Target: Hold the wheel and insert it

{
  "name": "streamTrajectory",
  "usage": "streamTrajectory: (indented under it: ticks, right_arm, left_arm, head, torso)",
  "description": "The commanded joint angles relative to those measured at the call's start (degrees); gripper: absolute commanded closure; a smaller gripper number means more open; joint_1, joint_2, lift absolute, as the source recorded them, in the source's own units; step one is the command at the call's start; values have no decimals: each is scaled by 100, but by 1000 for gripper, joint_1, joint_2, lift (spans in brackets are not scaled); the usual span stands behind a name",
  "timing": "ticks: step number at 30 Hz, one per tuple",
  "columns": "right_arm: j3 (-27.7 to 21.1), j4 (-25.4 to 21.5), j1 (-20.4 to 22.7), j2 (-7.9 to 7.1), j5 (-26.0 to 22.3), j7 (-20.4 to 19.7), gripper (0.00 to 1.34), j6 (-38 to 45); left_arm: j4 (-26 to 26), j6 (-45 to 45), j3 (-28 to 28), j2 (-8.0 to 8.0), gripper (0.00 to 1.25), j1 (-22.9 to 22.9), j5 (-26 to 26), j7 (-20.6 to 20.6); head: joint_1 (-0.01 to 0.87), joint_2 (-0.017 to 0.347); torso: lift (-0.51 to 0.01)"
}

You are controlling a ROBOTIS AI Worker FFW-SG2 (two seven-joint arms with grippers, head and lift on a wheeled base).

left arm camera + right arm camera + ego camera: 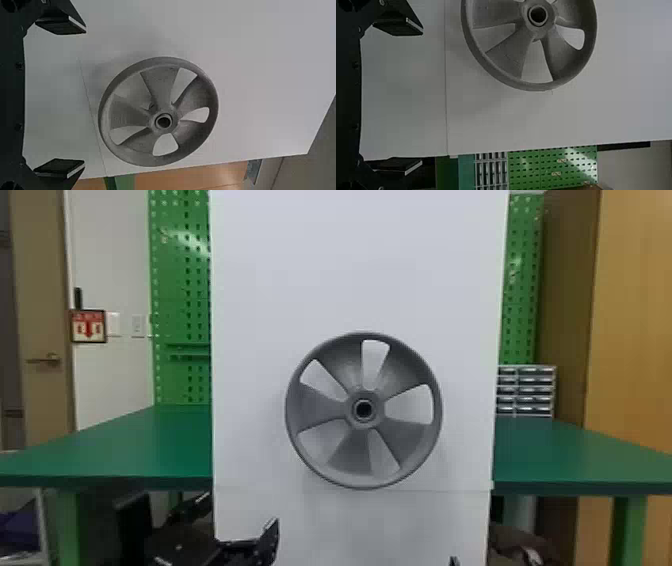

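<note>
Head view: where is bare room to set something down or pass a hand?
Bare: table either side of the panel, before the drawers at right; panel above the wheel. Crowded: panel's lower left, by the left gripper.

Gray wheel point(352, 454) upright against the white panel point(260, 290).

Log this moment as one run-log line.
Round gray five-spoked wheel: ungripped, before flat white panel | black left gripper: open, empty | black right gripper: open, empty
</note>
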Motion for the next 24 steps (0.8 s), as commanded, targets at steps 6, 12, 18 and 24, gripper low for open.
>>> streamTrajectory:
  ticks: [6,12,18,24]
  right_arm:
    - [38,225,222,-15,84,-4,156,-50]
    - [108,392,266,-59,181,5,156,-226]
    - [117,489,301,-59,295,-4,156,-278]
    - [170,612,292,-95,251,5,156,-305]
  left_arm:
    - [-92,4,14,-4,101,-61,9,-11]
    - [-154,4,14,-4,101,-88,18,-11]
    - [-154,4,-3,-4,101,-88,27,-11]
    - [-163,12,6,-4,101,-88,18,-11]
  head:
    - [97,15]
    - [97,15]
    - [97,15]
    - [97,15]
  torso:
    - [-442]
    - [-442]
    - [-442]
    - [-442]
